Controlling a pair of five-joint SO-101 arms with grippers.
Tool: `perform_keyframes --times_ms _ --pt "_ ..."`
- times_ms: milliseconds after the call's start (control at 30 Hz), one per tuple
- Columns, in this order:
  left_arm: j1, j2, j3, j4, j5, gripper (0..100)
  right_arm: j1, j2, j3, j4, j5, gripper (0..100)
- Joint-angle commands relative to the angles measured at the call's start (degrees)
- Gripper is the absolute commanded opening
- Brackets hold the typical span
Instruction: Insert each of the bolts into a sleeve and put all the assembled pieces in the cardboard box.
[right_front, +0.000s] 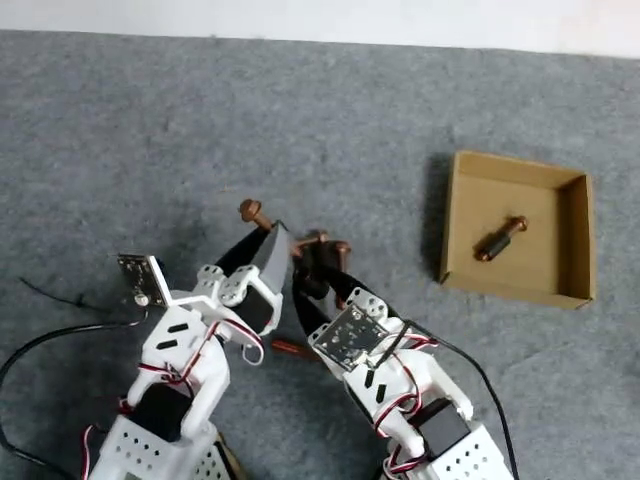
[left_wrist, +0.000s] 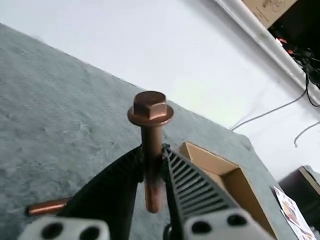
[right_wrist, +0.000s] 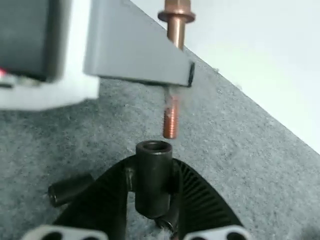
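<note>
**Bolt held over sleeve.** My left gripper (left_wrist: 152, 167) pinches a copper bolt (left_wrist: 150, 112) by its shank, with the hexagonal head above my fingers. My right gripper (right_wrist: 153, 167) clamps a black sleeve (right_wrist: 153, 182) upright, and the bolt's threaded tip is just above its open mouth. A loose sleeve (right_wrist: 70, 189) lies beside my right fingers. An assembled piece (right_front: 500, 239) lies in the cardboard box (right_front: 563, 240), well apart from both grippers.

Bright even light, soft shadow beside cardboard box (right_front: 575, 240)
</note>
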Motion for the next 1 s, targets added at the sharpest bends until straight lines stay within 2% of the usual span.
perform_keyframes --times_ms 0,167,300,367,533,767,967 --pt "1.36 -1.54 -1.36 0.00 0.44 1 -0.66 -0.57 7.78 0.48 0.53 0.5" --pt "0.92 -1.54 -3.91 1.93 0.44 1 -0.40 -0.57 7.78 0.48 0.53 0.5" --pt "1.27 -1.54 -11.65 14.33 0.79 1 -0.40 -0.57 7.78 0.48 0.53 0.5" --pt "1.27 -1.54 -13.05 18.02 0.79 1 -0.40 -0.57 7.78 0.48 0.53 0.5" --pt "1.27 -1.54 -12.53 17.05 0.79 1 -0.40 -0.57 7.78 0.48 0.53 0.5" --pt "1.01 -1.54 -13.49 10.37 0.79 1 -0.40 -0.57 7.78 1.10 0.53 0.5" --pt "1.45 -1.54 -13.67 10.29 0.79 1 -0.40 -0.57 7.78 1.10 0.53 0.5"
